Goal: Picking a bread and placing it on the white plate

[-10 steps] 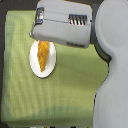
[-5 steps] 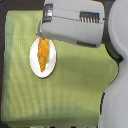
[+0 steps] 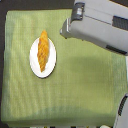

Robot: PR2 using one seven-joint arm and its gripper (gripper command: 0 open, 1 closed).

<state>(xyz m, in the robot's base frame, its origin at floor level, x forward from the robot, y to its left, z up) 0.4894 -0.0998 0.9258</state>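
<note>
Only one view is given, the exterior view. The scene is seen from above, looking almost straight down on the bench covered by a green woven cloth (image 3: 75, 85). The round glossy white plate (image 3: 33, 62) is framed left of centre, at moderate closeness. The grey robot arm (image 3: 100, 27) is cropped at the upper right.

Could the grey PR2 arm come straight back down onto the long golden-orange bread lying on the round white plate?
Probably yes. The long golden-orange bread lies uncovered on the round white plate, with only green cloth around it. The grey arm sits toward the exterior view's right; its fingers aren't discernible.
</note>
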